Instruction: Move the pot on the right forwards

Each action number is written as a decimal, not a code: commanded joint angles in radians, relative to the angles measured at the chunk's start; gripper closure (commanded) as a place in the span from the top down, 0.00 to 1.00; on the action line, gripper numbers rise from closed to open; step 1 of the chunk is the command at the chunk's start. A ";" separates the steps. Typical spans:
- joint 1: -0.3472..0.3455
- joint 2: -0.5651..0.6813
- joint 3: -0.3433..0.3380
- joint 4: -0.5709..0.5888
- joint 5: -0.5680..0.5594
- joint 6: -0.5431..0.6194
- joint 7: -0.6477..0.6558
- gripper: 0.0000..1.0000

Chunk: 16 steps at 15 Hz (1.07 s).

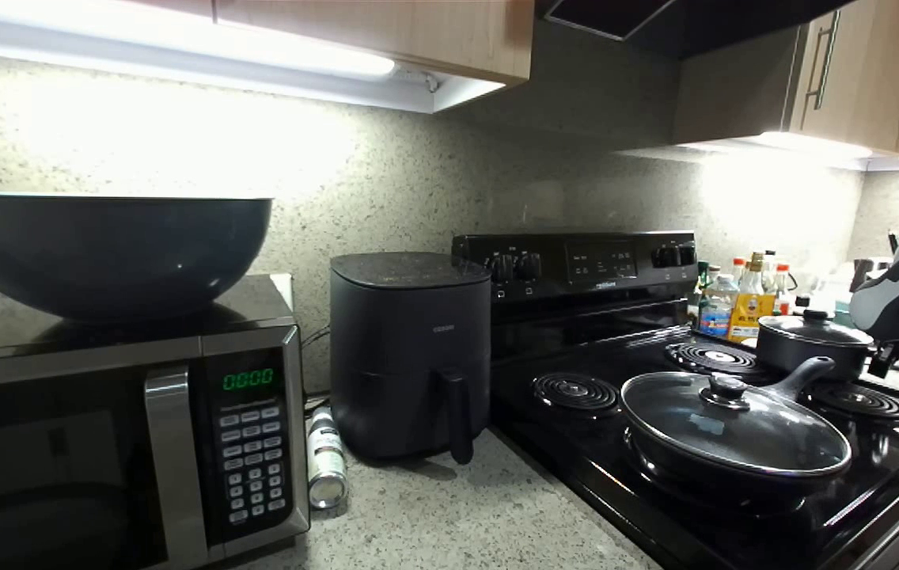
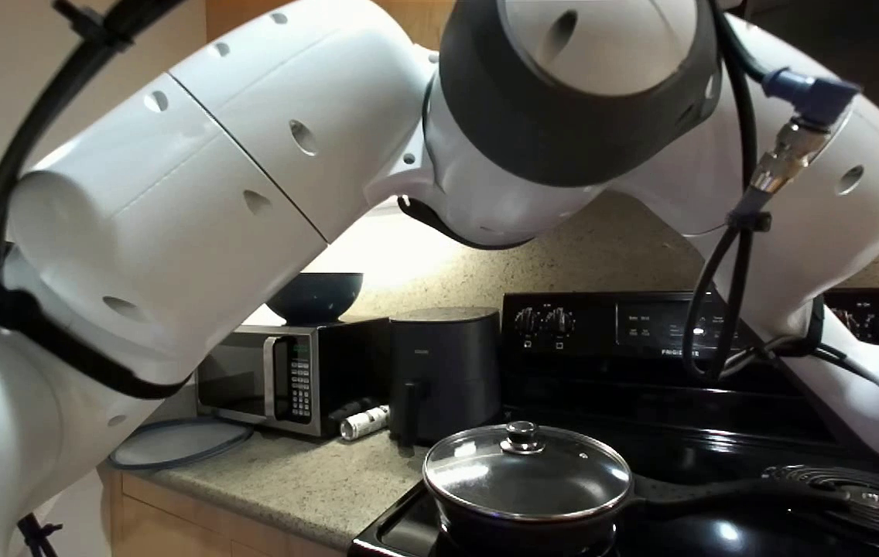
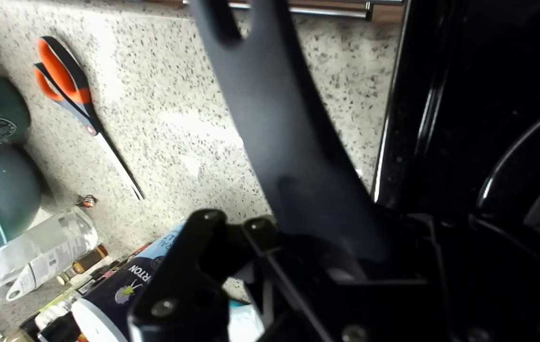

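Observation:
A small, deep, dark grey pot [image 1: 788, 348] with a glass lid stands at the right side of the stove in an exterior view. Its dark handle [image 3: 274, 109] slants down the middle of the wrist view, above the speckled counter. My gripper [image 3: 351, 237] has this handle between its fingers and looks shut on it; the left finger [image 3: 261, 232] lies against the handle's edge. Deep shadow blurs the contact on the right side. In an exterior view, the dark gripper tip [image 1: 883, 362] is just right of the pot.
The wide lidded pan [image 1: 734, 467] sits left of the pot, its handle [image 1: 802, 376] reaching in front of it. Bottles [image 1: 750, 305] stand behind. Beside the stove lie scissors [image 3: 68, 80] and a salt canister [image 3: 122, 285]. An air fryer [image 1: 410, 356] is farther left.

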 commanded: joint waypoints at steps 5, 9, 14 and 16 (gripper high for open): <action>-0.029 -0.182 0.070 -0.258 -0.019 0.071 -0.061 0.07; -0.054 -0.268 0.100 -0.370 -0.015 0.056 -0.125 0.06; -0.018 -0.293 0.037 -0.370 0.016 -0.092 -0.039 0.06; -0.020 -0.261 0.043 -0.359 0.010 -0.051 -0.061 0.06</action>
